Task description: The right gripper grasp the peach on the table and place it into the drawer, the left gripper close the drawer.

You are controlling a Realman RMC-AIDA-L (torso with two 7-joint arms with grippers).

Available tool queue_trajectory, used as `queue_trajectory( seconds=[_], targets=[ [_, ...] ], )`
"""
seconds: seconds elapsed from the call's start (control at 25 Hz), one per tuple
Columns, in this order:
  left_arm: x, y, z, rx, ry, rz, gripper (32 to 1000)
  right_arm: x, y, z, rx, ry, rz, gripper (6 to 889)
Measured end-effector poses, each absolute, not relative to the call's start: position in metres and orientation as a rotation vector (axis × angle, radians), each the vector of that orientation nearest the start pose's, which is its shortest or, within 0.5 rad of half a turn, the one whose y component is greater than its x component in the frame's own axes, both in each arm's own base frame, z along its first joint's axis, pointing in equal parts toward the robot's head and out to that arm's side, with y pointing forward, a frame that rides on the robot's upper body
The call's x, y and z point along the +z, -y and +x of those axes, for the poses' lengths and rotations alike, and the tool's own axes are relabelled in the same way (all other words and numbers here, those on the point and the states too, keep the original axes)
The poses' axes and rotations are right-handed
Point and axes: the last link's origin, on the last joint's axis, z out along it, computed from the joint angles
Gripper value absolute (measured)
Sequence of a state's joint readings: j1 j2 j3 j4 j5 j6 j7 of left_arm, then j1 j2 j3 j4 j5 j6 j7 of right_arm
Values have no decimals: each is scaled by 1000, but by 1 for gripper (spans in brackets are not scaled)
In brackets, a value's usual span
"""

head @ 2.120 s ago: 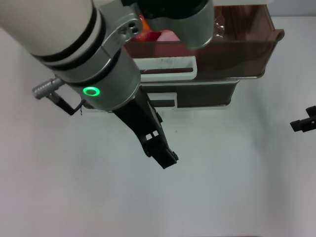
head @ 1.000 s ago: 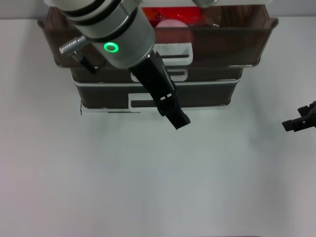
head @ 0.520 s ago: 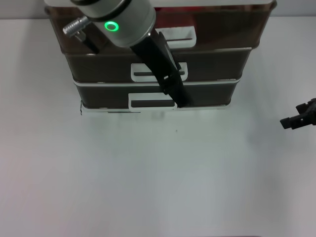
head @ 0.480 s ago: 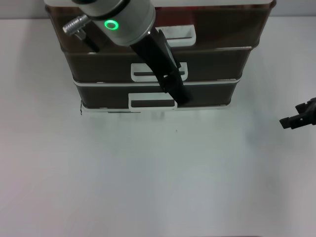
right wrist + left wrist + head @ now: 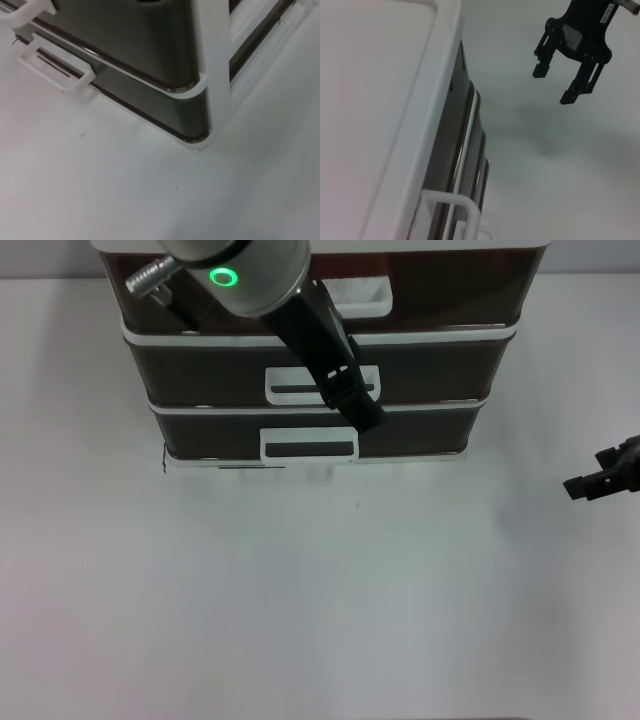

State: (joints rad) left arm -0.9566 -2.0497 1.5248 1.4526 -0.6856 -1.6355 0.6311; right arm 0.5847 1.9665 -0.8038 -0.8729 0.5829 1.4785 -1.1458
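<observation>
The drawer [image 5: 450, 290] is the top one of a dark brown three-drawer cabinet, and its front sits about level with the two below. Its white loop handle [image 5: 356, 296] shows beside my left arm. The peach is hidden. My left gripper [image 5: 362, 416], long and black under the green ring [image 5: 222, 278], slants down across the cabinet front with its fingers together, its tip over the middle drawer's lower edge. My right gripper [image 5: 578, 486] hovers over the white table [image 5: 320, 600] at the far right, open and empty; the left wrist view shows my right gripper [image 5: 554, 85] with its fingers apart.
Two lower drawers with white handles [image 5: 308, 447] stand shut under the top one. The cabinet's white frame corner [image 5: 212, 80] shows close in the right wrist view, and its white top [image 5: 370, 100] fills the left wrist view. Bare tabletop lies in front.
The top drawer has slid back into the cabinet, hiding the pink fruit and red packets. My left gripper followed it toward the cabinet. The right gripper has barely moved.
</observation>
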Motion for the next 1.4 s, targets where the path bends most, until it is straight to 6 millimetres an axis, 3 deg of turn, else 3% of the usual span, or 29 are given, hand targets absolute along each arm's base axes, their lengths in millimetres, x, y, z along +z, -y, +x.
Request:
queue_trajectory(
  seconds=[1.4],
  targets=[
    [-16, -335, -38, 523, 351, -2948, 813, 51, -357, 312, -255, -1092, -2576, 743]
  ],
)
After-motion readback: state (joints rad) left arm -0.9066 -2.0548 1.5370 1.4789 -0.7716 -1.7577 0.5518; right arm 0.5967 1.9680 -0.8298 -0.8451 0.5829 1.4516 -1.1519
